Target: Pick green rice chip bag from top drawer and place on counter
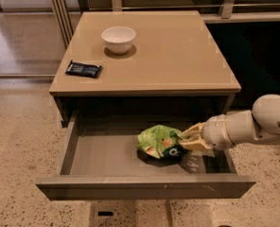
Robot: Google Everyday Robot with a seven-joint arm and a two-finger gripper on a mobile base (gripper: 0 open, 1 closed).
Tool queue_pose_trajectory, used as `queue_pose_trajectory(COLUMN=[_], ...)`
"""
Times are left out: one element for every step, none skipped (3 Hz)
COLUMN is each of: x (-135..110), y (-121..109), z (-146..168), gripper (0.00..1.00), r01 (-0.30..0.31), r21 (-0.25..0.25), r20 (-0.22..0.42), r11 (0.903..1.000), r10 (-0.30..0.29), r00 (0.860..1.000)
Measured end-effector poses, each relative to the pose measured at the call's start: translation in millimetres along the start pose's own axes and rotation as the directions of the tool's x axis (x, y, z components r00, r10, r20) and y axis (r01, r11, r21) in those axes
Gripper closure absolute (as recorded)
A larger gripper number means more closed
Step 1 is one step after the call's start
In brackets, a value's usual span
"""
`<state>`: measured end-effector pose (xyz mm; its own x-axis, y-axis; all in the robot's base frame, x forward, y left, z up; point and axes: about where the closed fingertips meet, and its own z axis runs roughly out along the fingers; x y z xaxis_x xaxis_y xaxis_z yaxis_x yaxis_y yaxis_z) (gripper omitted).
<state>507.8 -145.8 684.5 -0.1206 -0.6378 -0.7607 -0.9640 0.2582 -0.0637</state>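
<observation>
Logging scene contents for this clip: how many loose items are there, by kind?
Bowls: 1, white bowl on the counter.
Packets: 1, black packet on the counter.
Snack bags: 1, green rice chip bag in the top drawer.
Total: 3. The gripper is inside the drawer, at the bag's right side.

The place looked like an office or lab common area, with a speckled terrazzo floor (17,141), metal rails (253,17) and a plain counter (178,56). The gripper (182,139) sat inside the open top drawer (144,187).
</observation>
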Motion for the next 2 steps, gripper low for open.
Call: queue_pose_trajectory(x=[-43, -97], y=[-2, -4], z=[-16, -40], gripper=[1.0, 1.0], r01=[0.028, 0.075], r21=[0.009, 0.044], r20=[0.017, 0.036], r11=[0.9996, 0.9962], r10=[-0.028, -0.077], r00=[0.999, 0.996])
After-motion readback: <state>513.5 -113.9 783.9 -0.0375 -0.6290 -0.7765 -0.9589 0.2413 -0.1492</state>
